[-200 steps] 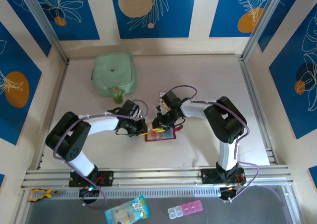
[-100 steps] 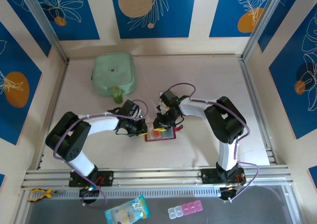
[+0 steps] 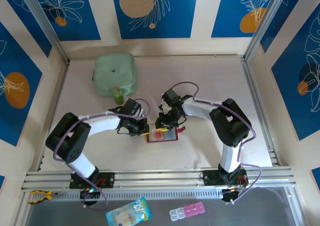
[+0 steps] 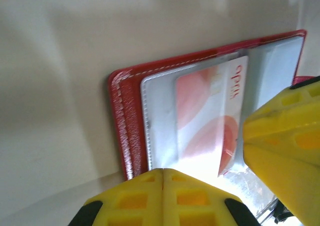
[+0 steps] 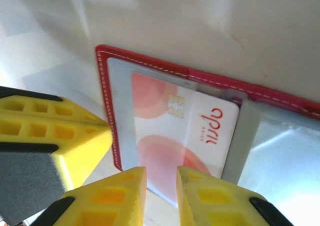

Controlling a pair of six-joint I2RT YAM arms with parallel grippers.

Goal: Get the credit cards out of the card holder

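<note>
The pale counter carries a mint-green pouch at its far left, well apart from the work. Both arms reach in toward the middle, where the card holder lies open and flat, its red edge toward the near side. The left arm comes at it from the left and the right arm from the far right, so the holder sits between the two grippers. Inside the holder, a clear grey sleeve holds a whitish credit card with red-orange shapes; it is not yet out. The left gripper is nearly closed, with its yellow fingers pressed together at the holder's edge. It looks to be gripping that edge to keep the holder in place. The right gripper is the one placed for the pull. Its fingers stand narrowly apart, and the card's near edge runs into the gap. I cannot tell whether they actually pinch it. Judging by the print, the card's long axis points toward those fingers, so the draw should run straight back along that line.
</note>
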